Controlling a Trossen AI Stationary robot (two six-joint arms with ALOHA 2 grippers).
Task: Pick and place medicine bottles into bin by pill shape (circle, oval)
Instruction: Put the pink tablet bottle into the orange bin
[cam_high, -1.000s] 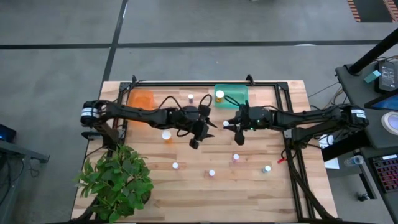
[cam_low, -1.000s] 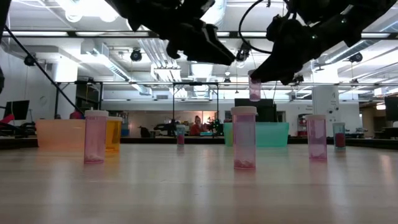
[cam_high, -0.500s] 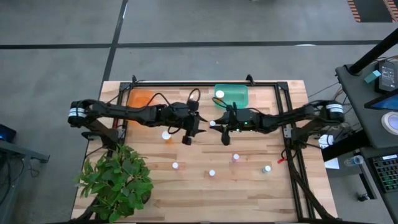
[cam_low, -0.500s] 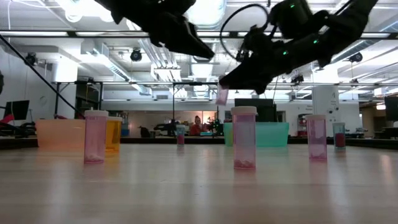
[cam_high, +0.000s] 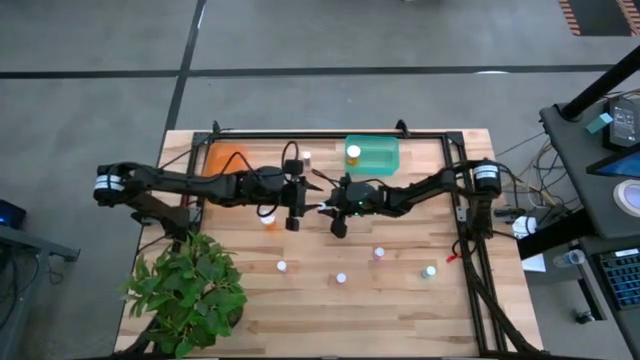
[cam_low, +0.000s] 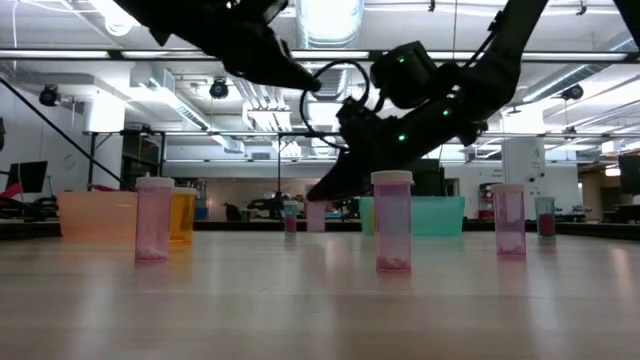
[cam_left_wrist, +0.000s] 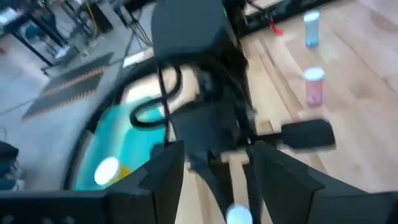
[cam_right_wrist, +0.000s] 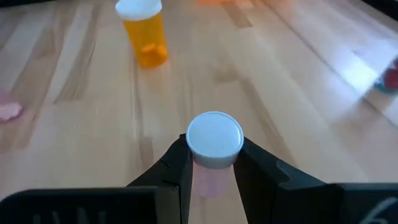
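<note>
Bottle (cam_right_wrist: 214, 142) of pink pills, pinched under its white cap by the right gripper (cam_high: 330, 208) low over the table's centre, could tip if released crooked, while the left gripper (cam_high: 296, 196), fingers apart and empty, hangs well above it.

Two bins at counter (cam_high: 400, 300) rear: one (cam_high: 228, 160) left, other (cam_high: 373, 153) centre, bottle (cam_high: 353, 153) inside latter. Both arms meeting mid-counter, right gripper (cam_right_wrist: 211, 163) closed on bottle (cam_right_wrist: 214, 140), left gripper (cam_high: 292, 215) well above it. Four bottles (cam_high: 340, 278) in row nearer front. Plant (cam_high: 190, 290) at front-left corner.
</note>
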